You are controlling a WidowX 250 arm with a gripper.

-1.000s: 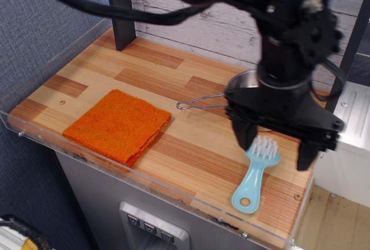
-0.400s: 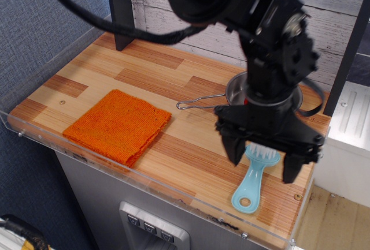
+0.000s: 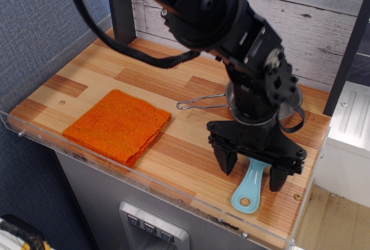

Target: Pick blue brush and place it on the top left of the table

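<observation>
The blue brush (image 3: pixel 250 187) lies on the table (image 3: pixel 144 71) near the front right corner. Only its light-blue handle with the round hole shows; the bristle end is hidden under the gripper. My gripper (image 3: pixel 252 170) is low over the brush, open, with one black finger (image 3: pixel 226 160) left of the handle and the other (image 3: pixel 278 176) right of it. The fingers straddle the handle close to the tabletop. I cannot tell whether they touch it.
An orange square cloth (image 3: pixel 118 125) lies at the front left. A metal pan with a wire handle (image 3: pixel 199 101) stands behind the gripper, mostly hidden by the arm. A dark post (image 3: pixel 120 7) stands at the back left. Clear acrylic edging (image 3: pixel 110 163) runs along the front.
My gripper has moved down and a little left and forward, from above the brush to straddling its handle low over the table. The bristles are now covered. The brush has not moved.
</observation>
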